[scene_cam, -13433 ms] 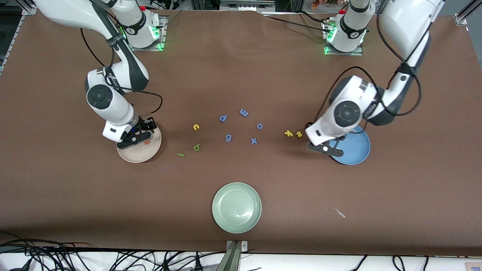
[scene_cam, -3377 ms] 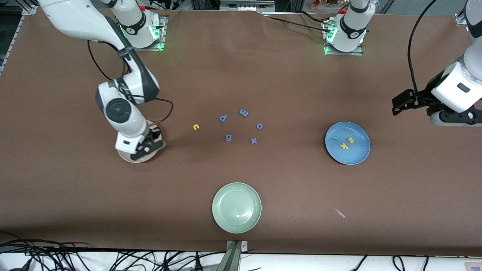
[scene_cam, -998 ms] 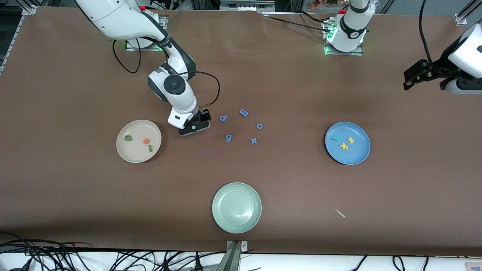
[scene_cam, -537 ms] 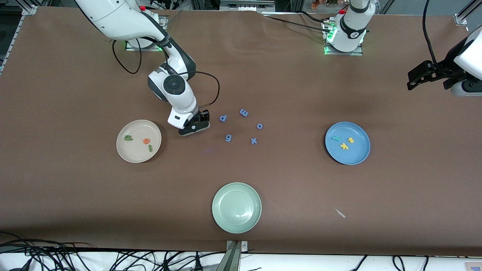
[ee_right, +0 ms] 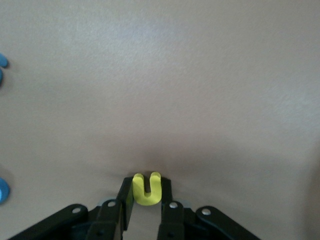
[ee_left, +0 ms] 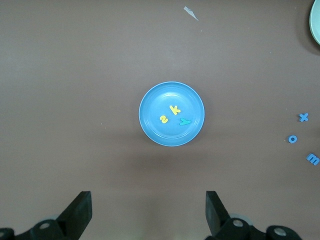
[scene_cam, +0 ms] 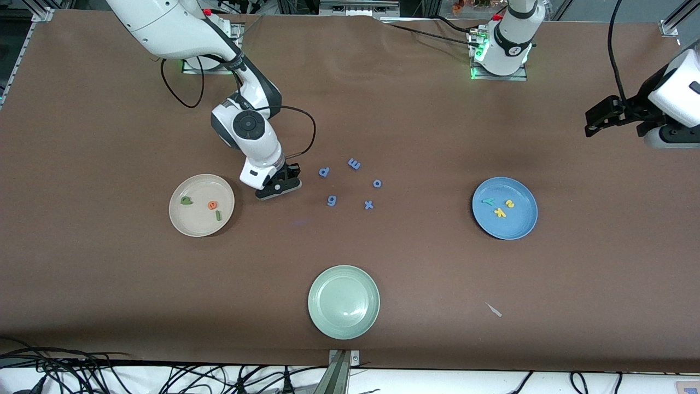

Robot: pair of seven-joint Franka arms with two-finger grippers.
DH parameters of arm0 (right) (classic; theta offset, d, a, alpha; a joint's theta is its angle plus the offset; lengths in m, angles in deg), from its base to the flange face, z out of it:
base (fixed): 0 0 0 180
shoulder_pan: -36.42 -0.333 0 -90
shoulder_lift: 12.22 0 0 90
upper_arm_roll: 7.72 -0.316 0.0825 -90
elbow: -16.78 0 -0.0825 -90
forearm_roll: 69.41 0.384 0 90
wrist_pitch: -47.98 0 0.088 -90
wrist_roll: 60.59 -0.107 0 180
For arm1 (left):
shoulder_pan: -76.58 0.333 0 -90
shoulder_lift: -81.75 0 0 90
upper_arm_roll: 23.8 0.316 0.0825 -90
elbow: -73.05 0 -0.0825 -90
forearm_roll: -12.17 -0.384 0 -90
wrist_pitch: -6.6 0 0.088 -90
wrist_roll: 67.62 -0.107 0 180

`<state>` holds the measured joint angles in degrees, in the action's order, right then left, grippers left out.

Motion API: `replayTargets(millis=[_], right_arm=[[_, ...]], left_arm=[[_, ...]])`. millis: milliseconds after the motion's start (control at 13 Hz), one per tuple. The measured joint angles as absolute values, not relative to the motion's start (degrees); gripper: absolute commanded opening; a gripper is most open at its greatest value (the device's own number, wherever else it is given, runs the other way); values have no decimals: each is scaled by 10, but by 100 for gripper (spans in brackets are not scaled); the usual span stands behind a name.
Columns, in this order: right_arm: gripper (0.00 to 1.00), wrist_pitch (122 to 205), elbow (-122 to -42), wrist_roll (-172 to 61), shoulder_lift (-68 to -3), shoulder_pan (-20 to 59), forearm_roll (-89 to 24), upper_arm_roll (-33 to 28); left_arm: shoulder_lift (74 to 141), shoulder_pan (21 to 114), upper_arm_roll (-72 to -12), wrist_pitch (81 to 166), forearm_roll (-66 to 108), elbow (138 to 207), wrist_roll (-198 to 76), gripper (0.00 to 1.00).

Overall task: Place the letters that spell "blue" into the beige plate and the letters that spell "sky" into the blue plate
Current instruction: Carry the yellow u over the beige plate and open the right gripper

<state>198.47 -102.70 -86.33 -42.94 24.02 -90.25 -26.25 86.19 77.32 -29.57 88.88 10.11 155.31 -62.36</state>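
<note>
My right gripper point(scene_cam: 278, 187) is down at the table between the beige plate point(scene_cam: 191, 225) and the blue-purple letters. It is shut on the yellow u point(ee_right: 147, 189), which sits between its fingers point(ee_right: 126, 196); the front view hides the u. On the beige plate lie the green b point(scene_cam: 186, 201), orange e point(scene_cam: 212, 205) and green l point(scene_cam: 218, 215). The blue plate point(scene_cam: 514, 227) holds the teal y point(scene_cam: 488, 201), yellow k point(scene_cam: 499, 212) and yellow s point(scene_cam: 509, 204). My left gripper point(ee_left: 147, 212) hangs open and empty high at the left arm's end of the table, looking down on the blue plate point(ee_left: 160, 100).
Blue-purple letters p point(scene_cam: 324, 172), m point(scene_cam: 354, 163), o point(scene_cam: 377, 183), g point(scene_cam: 331, 201) and x point(scene_cam: 369, 205) lie mid-table. A pale green plate point(scene_cam: 343, 301) sits nearer the front camera. A small pale scrap point(scene_cam: 494, 310) lies beside it, toward the left arm's end.
My right gripper has closed on the yellow u and moved away from the beige plate. The left arm has drifted a little, still open.
</note>
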Motion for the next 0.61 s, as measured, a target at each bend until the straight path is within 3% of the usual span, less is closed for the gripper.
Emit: replayTargets(millis=[307, 537, 614], right_arm=[[2, 1928, -1021, -774, -392, 283, -895, -261], [5, 1837, -1019, -652, -333, 330, -879, -254], [15, 1804, -1019, -610, -311, 344, -877, -244]], left_arm=[[864, 773, -298, 893, 101, 1551, -624, 100], [864, 773, -300, 894, 101, 1548, -624, 100], [864, 773, -301, 894, 101, 1547, -624, 100]])
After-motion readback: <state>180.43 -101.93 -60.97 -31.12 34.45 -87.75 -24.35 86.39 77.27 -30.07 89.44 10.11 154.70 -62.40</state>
